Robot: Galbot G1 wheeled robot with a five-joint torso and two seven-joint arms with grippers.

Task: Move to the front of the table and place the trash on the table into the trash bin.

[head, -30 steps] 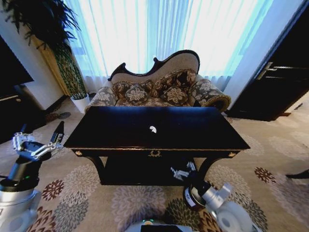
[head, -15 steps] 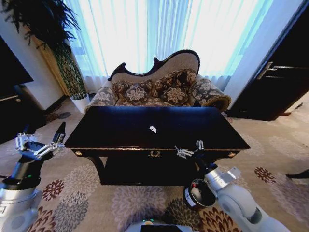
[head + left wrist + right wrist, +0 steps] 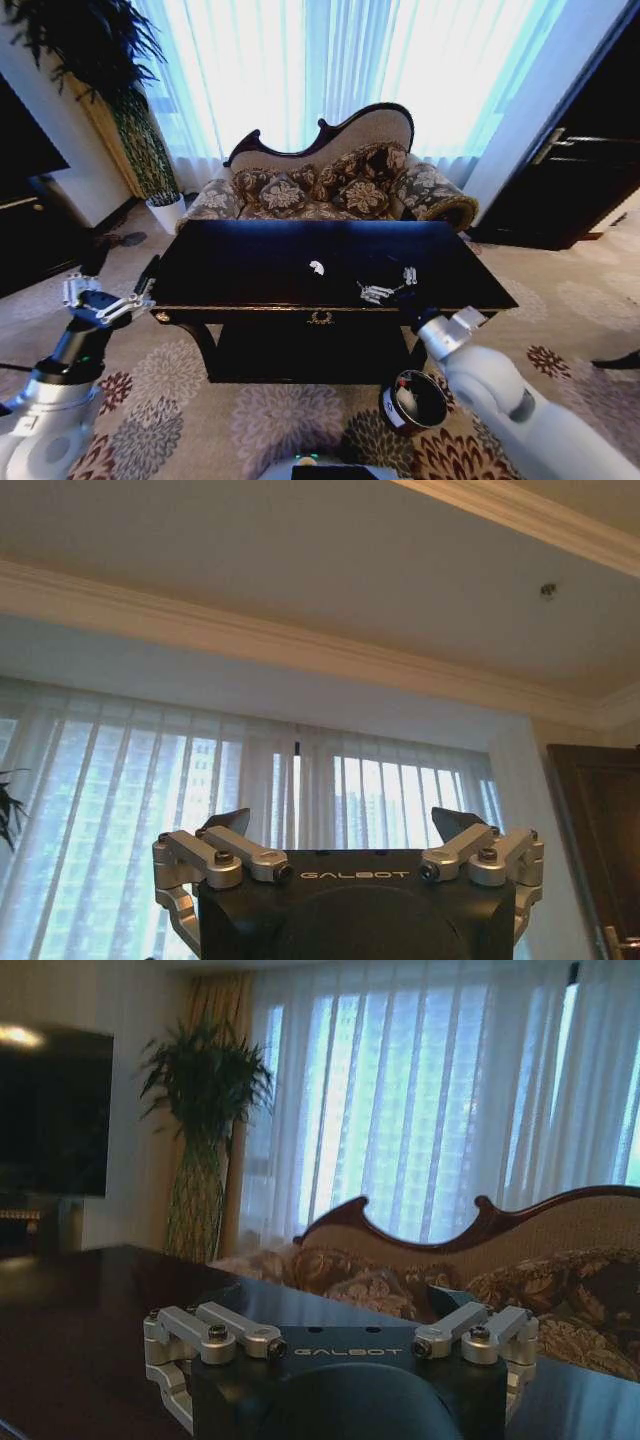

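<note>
dark glossy table [image 3: 250,262]; white paper ball [image 3: 316,267]; floral sofa [image 3: 330,185]; flower-patterned carpet [image 3: 270,420].

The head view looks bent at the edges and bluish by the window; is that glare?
Head view: wide lens curves the door frame; bright curtains wash out, the glossy table reflects blue. Right wrist view: end effector close and soft, sofa backlit.
</note>
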